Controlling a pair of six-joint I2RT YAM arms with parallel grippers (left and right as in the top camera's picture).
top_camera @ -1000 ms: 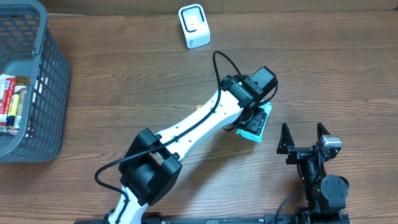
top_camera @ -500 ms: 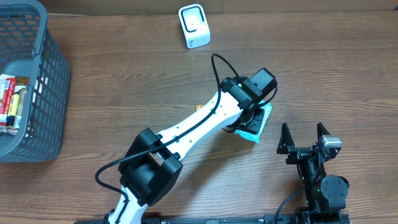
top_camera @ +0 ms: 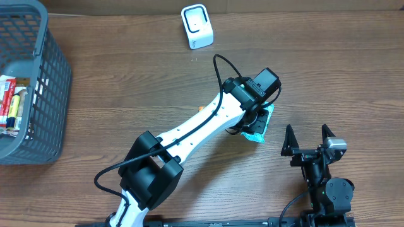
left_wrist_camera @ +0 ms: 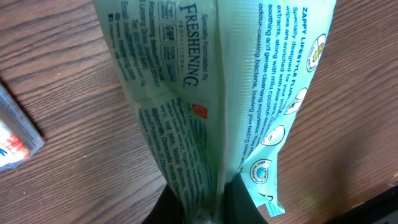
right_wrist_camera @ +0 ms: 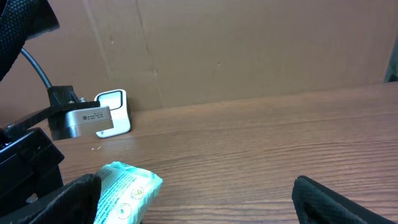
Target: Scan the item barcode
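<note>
The item is a pale green wipes packet [top_camera: 261, 125] held above the wooden table right of centre, printed side up in the left wrist view [left_wrist_camera: 224, 93]. My left gripper [top_camera: 255, 120] reaches over it and is shut on it: the two dark fingers [left_wrist_camera: 239, 199] pinch the packet's creased end. No barcode shows on the visible face. The white scanner [top_camera: 197, 26] stands at the table's far edge, also visible in the right wrist view [right_wrist_camera: 113, 112]. My right gripper [top_camera: 308, 137] rests near the front right, open and empty, with the packet [right_wrist_camera: 124, 190] to its left.
A grey plastic basket [top_camera: 44, 88] with several packaged goods stands at the left edge. A small white and red packaged thing [left_wrist_camera: 15, 134] lies on the table just left of the packet. A brown wall backs the table.
My left gripper's jaws have shut on the green packet, squeezing its end narrower. The right arm has not moved.
</note>
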